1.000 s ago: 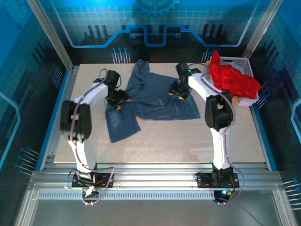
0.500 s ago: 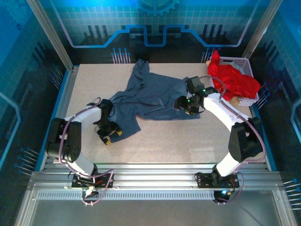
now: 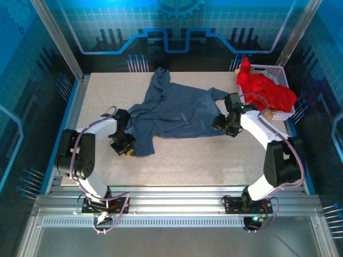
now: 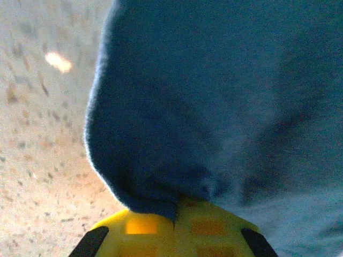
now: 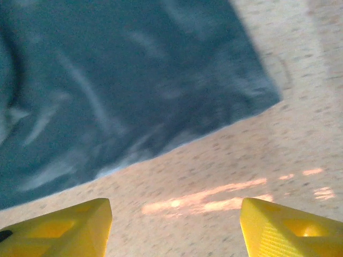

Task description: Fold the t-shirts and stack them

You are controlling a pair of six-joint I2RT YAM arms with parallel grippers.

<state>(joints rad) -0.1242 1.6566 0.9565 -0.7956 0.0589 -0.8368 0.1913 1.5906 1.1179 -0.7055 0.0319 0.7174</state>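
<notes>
Slate-blue t-shirt (image 3: 177, 110) sprawled across the table (image 3: 214, 160), left gripper (image 4: 174, 214) clamped on its near-left hem, right gripper (image 5: 174, 225) spread wide just off its right corner, red t-shirt (image 3: 265, 88) heaped on white basket (image 3: 277, 70)

Blue-tinted light, blurred wrist views

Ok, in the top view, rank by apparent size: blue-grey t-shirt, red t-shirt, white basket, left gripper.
1. blue-grey t-shirt, spread out.
2. red t-shirt and white basket: alike, since the bunched shirt hides much of the basket.
3. left gripper, smallest.
</notes>
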